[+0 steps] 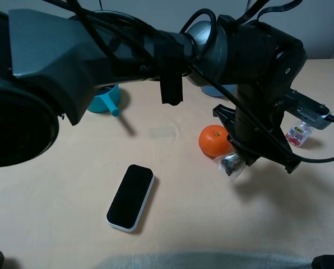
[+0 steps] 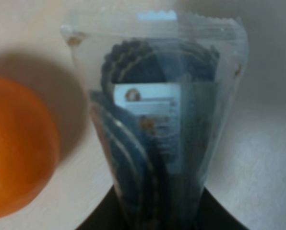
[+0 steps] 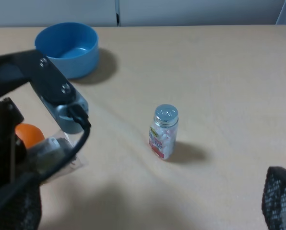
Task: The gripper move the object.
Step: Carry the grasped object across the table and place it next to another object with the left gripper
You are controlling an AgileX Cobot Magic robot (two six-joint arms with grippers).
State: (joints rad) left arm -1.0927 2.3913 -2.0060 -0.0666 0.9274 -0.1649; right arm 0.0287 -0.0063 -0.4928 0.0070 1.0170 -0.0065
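Note:
My left gripper (image 1: 235, 158) reaches across to the right of the exterior view and is shut on the object (image 1: 232, 163), a small clear crinkly packet with dark contents. The packet hangs just right of an orange (image 1: 213, 140), close to the table. In the left wrist view the packet (image 2: 157, 105) fills the frame, its lower end clamped in the dark gripper (image 2: 155, 218). The right wrist view shows the packet (image 3: 52, 151) under the left arm (image 3: 49, 88). My right gripper (image 3: 148, 208) is open and empty, with one mesh-padded finger (image 3: 280, 199) at each edge of the view.
A black phone-like slab (image 1: 131, 196) lies at the front centre. A small clear bottle with a pink label (image 1: 299, 134) stands at the right, also in the right wrist view (image 3: 163, 132). A blue bowl (image 3: 67, 48) and a teal cup (image 1: 105, 101) sit at the back.

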